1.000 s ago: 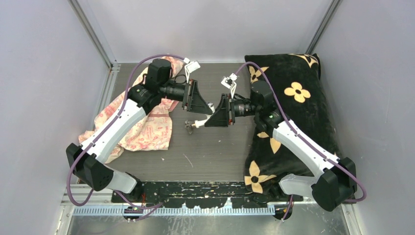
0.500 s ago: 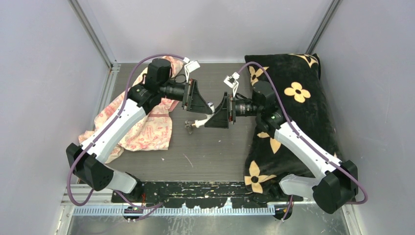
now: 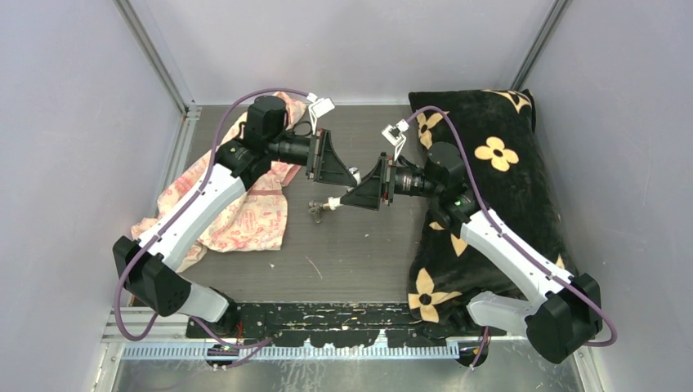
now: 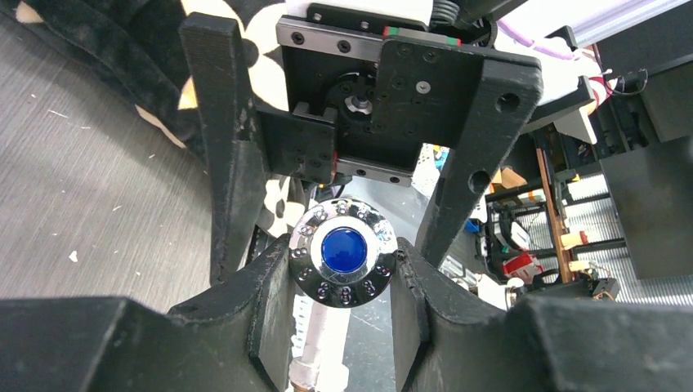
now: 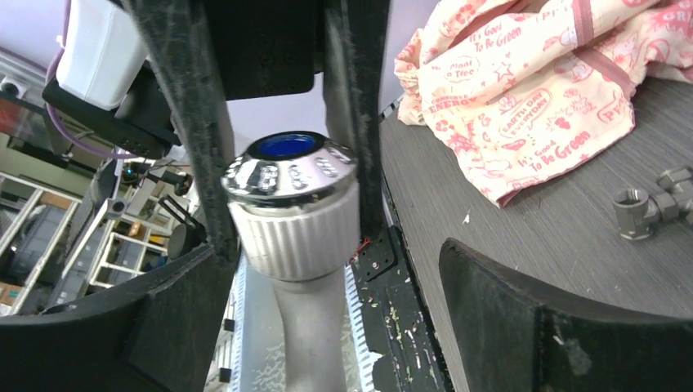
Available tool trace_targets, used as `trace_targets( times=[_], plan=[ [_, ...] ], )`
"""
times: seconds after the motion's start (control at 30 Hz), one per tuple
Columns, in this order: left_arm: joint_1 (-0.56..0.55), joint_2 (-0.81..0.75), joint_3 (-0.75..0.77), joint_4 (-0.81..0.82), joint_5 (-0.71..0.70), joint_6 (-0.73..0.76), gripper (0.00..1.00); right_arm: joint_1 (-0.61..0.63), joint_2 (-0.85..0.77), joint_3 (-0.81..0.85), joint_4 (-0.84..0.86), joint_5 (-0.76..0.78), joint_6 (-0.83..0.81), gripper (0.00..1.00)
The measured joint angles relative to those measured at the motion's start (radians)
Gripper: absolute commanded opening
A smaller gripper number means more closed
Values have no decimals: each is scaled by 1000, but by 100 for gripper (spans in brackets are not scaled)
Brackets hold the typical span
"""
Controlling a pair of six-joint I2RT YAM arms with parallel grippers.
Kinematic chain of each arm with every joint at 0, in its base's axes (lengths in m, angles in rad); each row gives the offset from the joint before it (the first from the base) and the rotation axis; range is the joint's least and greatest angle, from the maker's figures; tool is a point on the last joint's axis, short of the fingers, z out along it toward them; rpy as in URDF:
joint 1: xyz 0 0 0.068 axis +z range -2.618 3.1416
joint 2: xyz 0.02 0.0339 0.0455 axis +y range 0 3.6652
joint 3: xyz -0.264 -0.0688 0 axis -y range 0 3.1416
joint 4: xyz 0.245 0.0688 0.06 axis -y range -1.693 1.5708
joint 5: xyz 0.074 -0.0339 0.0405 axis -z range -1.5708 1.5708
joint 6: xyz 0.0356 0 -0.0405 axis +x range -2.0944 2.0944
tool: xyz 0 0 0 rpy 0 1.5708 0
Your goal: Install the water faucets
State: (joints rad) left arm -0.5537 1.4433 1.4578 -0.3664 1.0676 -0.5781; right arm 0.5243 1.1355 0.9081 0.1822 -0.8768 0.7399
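Left claw (image 4: 343, 273), stretched out over the pink printed cloth (image 3: 245, 212) at centre-left of the overhead view, pinches the round blue-centred knob of the white tap (image 5: 292, 214) near the frame's middle. Just below it, a small grey fitting (image 3: 315, 211) lies on the table (image 3: 359, 253). Right claw (image 5: 339, 261) faces the left one, its fingers spread either side of the tap's stem; one may be touching it. Black flowered cloth (image 3: 498, 163) fills the right.

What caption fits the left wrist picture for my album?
Left end effector pinching the white plastic tap by its blue-centred knob.
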Motion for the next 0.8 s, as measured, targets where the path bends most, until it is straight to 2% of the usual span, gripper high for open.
trace_targets(
  times=[0.2, 0.37, 0.47, 0.63, 0.7, 0.8],
  plan=[
    [0, 6, 0, 5, 0, -17, 0, 15, -5, -2, 26, -30, -18, 65],
    [0, 14, 0, 11, 0, -22, 0, 24, -5, 7, -35, -60, -70, 62],
    [0, 23, 0, 11, -1, -24, 0, 30, -3, 18, -58, -70, -92, 56],
    [0, 24, 0, 11, 3, -27, 0, 33, -1, 20, -64, -70, -103, 35],
    [0, 24, 0, 15, 9, -33, 0, 32, 7, 20, -64, -68, -102, 34],
    [0, 24, 0, 11, 10, -39, 0, 32, 18, 21, -57, -69, -98, 40]
  ],
)
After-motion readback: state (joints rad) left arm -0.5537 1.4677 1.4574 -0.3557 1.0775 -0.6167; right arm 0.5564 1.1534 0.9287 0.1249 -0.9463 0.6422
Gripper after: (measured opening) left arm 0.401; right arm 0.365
